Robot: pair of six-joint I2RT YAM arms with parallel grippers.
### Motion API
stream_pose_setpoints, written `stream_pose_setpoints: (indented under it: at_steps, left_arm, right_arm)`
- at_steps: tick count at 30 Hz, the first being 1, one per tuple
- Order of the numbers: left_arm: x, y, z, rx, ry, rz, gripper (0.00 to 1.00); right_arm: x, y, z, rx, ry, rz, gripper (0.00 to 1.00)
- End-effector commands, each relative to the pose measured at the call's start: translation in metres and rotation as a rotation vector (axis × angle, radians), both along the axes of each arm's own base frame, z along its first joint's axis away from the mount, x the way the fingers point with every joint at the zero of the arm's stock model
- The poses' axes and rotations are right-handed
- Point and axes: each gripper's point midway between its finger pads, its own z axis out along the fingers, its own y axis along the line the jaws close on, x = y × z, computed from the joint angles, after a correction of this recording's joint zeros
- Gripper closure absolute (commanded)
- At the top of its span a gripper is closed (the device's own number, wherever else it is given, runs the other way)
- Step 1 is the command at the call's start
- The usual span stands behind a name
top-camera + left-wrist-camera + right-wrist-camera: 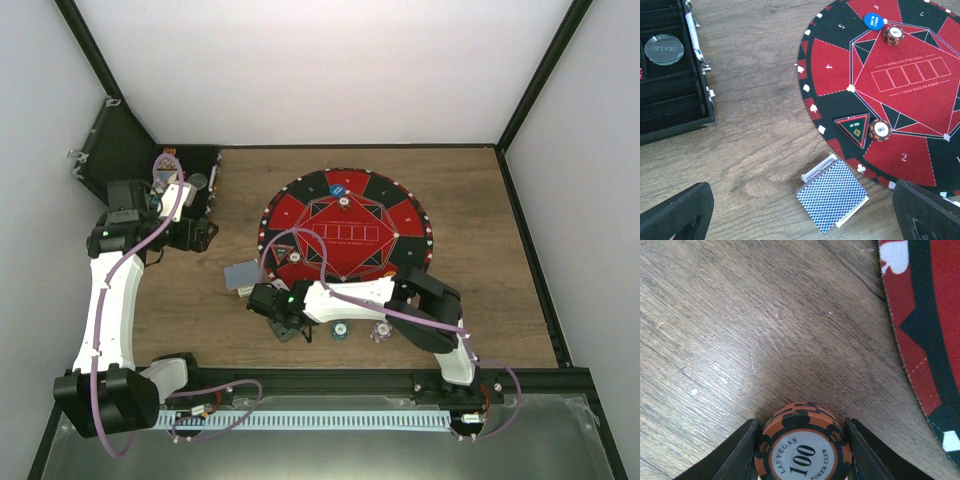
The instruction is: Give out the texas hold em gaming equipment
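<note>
Right claw (802, 437) is closed around an orange and black chip (802, 452) marked 100, one dark finger pressed to each side. It may be one thick chip or a short stack; I cannot tell. The chip sits low over bare wood, just off the near left edge of the round red and black mat (927, 340). I cannot tell whether it rests on the table (500, 300).

The step appears to be carrying this chip to a seat on the mat. To do that well, lift it straight up first, keep it level and clear the mat's edge. Lower it flat inside a numbered wedge and part the fingers only once it rests.

Left claw (801, 215) is spread wide and holds nothing, well off the mat's left side. Near it is a black case (670, 107) with a clear dealer disc (664, 49) inside.

A deck of cards (832, 195) lies just beside the mat's near left edge, close to the right arm's path. On the mat already are a blue button (873, 21), a matching chip (893, 35) touching it, and a second chip (879, 130). Two small round pieces (340, 330) lie just off the mat's near edge, under the right arm.
</note>
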Motion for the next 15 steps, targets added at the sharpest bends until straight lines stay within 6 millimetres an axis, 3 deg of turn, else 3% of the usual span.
stream_pose_setpoints:
  at_steps: [1,7,15]
  left_arm:
    - [-0.0013,-0.0010,0.0089,-0.008,-0.029,-0.003,0.00]
    - [-0.0019,-0.0022,0.0080,-0.016,-0.026,-0.006,0.00]
    - [-0.0032,-0.0026,0.0084,-0.015,-0.028,-0.008,0.00]
  right_arm:
    - [0.0046,0.0071,0.0153,0.029,-0.025,-0.006,0.55]
    - [0.0039,0.0061,0.0153,0.024,-0.021,-0.004,0.50]
    - [0.0040,0.0087,0.0192,0.037,-0.021,-0.005,0.51]
